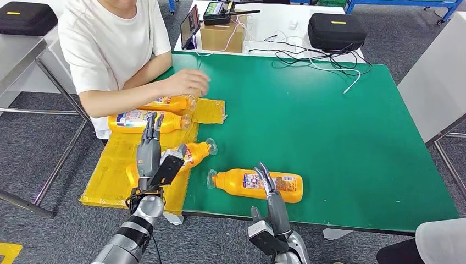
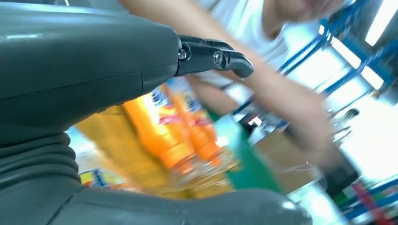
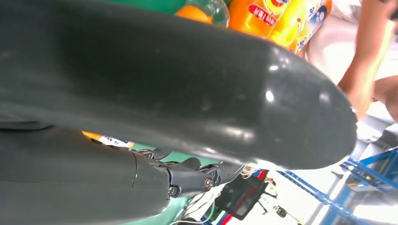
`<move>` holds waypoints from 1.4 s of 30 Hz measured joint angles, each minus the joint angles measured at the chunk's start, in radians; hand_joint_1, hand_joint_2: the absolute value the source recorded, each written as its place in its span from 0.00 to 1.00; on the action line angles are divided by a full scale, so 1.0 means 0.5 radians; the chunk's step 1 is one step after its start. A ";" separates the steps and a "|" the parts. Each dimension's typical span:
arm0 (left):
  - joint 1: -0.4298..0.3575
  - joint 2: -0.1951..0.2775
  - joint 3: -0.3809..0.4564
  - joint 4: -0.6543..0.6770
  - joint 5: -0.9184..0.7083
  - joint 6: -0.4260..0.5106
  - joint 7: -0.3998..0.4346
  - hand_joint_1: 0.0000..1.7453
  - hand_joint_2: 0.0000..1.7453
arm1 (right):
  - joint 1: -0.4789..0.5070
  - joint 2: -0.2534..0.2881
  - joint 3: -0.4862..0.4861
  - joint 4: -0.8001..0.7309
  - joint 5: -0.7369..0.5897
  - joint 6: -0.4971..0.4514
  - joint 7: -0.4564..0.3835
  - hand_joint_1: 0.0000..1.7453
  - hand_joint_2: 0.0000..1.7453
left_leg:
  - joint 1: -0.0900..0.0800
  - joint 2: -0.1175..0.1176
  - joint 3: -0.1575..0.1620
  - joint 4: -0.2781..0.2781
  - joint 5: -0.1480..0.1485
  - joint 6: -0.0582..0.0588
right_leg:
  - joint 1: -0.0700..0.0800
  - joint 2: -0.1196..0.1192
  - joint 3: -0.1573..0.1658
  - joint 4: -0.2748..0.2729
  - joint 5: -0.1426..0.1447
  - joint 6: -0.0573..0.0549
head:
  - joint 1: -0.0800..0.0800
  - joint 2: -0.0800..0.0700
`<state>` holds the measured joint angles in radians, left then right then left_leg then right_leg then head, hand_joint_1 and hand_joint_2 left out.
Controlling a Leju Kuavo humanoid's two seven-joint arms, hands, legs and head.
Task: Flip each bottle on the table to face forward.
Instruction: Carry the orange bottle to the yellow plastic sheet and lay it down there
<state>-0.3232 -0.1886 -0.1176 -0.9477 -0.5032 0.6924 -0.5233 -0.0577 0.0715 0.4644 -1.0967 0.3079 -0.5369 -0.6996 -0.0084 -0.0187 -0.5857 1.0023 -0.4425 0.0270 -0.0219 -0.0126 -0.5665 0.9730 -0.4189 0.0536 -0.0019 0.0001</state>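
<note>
On the green table (image 1: pixel 329 137), four orange bottles are lying flat: one near the front edge (image 1: pixel 258 185), three at left. Left hand (image 1: pixel 149 148) and right hand (image 1: pixel 270 192) are hovering with fingers extended, holding nothing. A person's hand (image 1: pixel 187 82) is moving above the far bottle (image 1: pixel 167 103).

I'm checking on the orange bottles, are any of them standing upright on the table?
No, in the head view all four orange bottles lie on their sides, including the nearest bottle on the green table.
</note>
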 joint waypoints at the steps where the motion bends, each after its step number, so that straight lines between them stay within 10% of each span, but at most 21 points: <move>1: 0.010 -0.006 -0.010 -0.061 0.037 0.006 -0.025 0.00 0.00 | -0.005 -0.004 0.018 0.000 0.007 -0.011 0.000 0.00 0.00 | 0.000 0.000 -0.001 0.000 0.000 0.000 | 0.001 0.000 -0.001 0.000 0.000 0.000 | 0.000 0.000; 6: 0.065 -0.021 -0.060 -0.339 0.231 -0.017 -0.077 0.00 0.00 | -0.023 -0.027 0.085 0.010 0.155 -0.133 0.000 0.00 0.00 | 0.001 0.003 -0.005 0.000 0.000 0.000 | 0.001 0.002 -0.005 0.000 0.000 0.000 | 0.000 0.000; 10: 0.107 -0.017 -0.088 -0.519 0.291 0.001 -0.127 0.00 0.00 | -0.044 -0.043 0.071 0.052 0.737 -0.292 0.000 0.00 1.00 | 0.001 0.003 -0.006 0.000 0.000 0.000 | 0.001 0.002 -0.006 0.000 0.000 0.000 | 0.000 0.000; 14: 0.162 -0.003 -0.089 -0.661 0.527 -0.012 -0.134 0.00 0.00 | -0.058 -0.046 -0.006 0.086 1.163 -0.306 0.098 0.00 1.00 | 0.001 0.004 -0.007 -0.001 0.000 0.000 | 0.001 0.003 -0.006 0.000 0.000 0.000 | 0.000 0.000; 20: 0.410 0.024 -0.003 -0.959 0.662 0.008 -0.154 0.00 0.00 | -0.166 -0.169 -0.112 0.123 1.859 -0.307 0.763 0.00 1.00 | 0.000 0.006 -0.008 0.000 -0.001 0.000 | 0.000 0.006 -0.008 0.000 0.000 0.000 | 0.000 0.000; 37: 0.670 -0.009 0.147 -1.195 0.611 -0.013 -0.075 0.00 0.00 | -0.281 -0.287 -0.085 0.130 1.911 0.057 1.233 0.00 1.00 | 0.001 0.007 -0.009 0.000 -0.001 0.000 | 0.001 0.007 -0.010 0.000 0.000 0.000 | 0.000 0.000; 41: 0.677 -0.009 0.153 -1.195 0.584 -0.015 -0.033 0.00 1.00 | -0.323 -0.287 -0.071 0.148 1.860 0.253 1.321 0.00 1.00 | 0.001 0.008 -0.007 0.000 -0.001 0.000 | 0.001 0.007 -0.009 0.000 0.000 0.000 | 0.000 0.000; 42: 0.681 -0.009 0.156 -1.196 0.573 -0.016 -0.023 0.00 1.00 | -0.334 -0.286 -0.065 0.153 1.864 0.301 1.362 0.00 1.00 | 0.001 0.009 -0.006 0.000 -0.001 0.000 | 0.001 0.008 -0.009 0.000 0.000 -0.001 | 0.000 0.000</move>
<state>0.0173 -0.1931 -0.0395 -1.5455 -0.2164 0.6842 -0.5350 -0.2246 -0.0713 0.4319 -1.0202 1.2400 -0.3863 -0.0184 -0.0080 -0.0141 -0.5889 1.0022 -0.4430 0.0269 -0.0212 -0.0087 -0.5709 0.9729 -0.4186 0.0533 -0.0018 0.0001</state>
